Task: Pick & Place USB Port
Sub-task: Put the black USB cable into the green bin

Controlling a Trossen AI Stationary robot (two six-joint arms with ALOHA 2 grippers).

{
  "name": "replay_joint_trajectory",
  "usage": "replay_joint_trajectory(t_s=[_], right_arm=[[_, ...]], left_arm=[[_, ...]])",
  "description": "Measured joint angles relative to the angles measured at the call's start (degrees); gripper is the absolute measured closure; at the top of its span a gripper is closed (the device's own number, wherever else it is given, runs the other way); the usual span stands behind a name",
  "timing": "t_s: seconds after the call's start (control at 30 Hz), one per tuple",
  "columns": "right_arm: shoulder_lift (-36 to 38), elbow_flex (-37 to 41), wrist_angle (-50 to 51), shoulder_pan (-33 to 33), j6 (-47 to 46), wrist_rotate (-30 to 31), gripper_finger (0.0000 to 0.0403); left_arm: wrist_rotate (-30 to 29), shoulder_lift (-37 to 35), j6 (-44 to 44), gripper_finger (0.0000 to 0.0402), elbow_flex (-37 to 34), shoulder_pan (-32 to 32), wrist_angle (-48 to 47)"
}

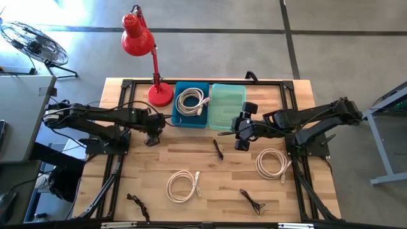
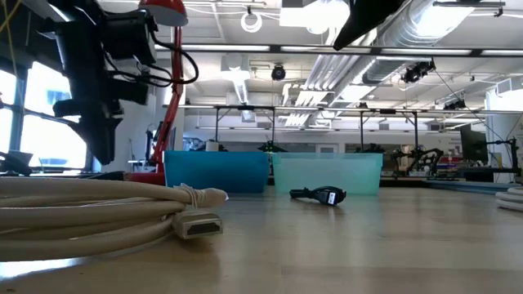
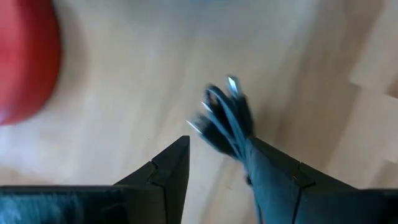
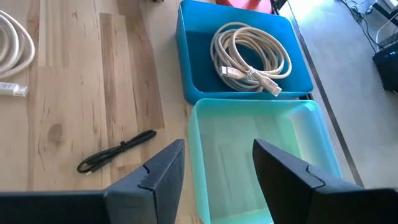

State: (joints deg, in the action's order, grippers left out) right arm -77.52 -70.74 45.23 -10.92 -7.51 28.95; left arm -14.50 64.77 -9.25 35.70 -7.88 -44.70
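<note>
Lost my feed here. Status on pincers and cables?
Left pincer holds a black cable near the red lamp. Right pincer open over the empty green bin. Nothing in the way.

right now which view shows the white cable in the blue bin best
The right wrist view: the white cable lies coiled in the blue bin, connectors plain. The high view shows it small. The low view shows only the bin's wall. The left wrist view misses it.

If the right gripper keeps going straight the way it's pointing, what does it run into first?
Probably the light green bin: the open right gripper hangs over its empty inside, so it would likely meet the bin's floor, though depth is unclear.
</note>
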Motion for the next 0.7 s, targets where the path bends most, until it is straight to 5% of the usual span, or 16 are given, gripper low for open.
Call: replay_joint_trajectory(t_s=[0.13,0.37,0.7], right_arm=[[0.0,0.0,-0.1,0.0,0.0,0.0,0.0220],[0.0,0.0,-0.1,0.0,-0.1,-0.4,0.0220],[0.0,0.0,-0.1,0.0,-0.2,-0.4,0.0220]], left_arm=[[-3.9,0.0,-0.1,0.0248,0.0,0.0,2.1],[4.8,0.0,0.7,0.0248,0.1,0.0,2.9],[6.0,0.8,1.5,0.0248,0.2,0.0,1.3]])
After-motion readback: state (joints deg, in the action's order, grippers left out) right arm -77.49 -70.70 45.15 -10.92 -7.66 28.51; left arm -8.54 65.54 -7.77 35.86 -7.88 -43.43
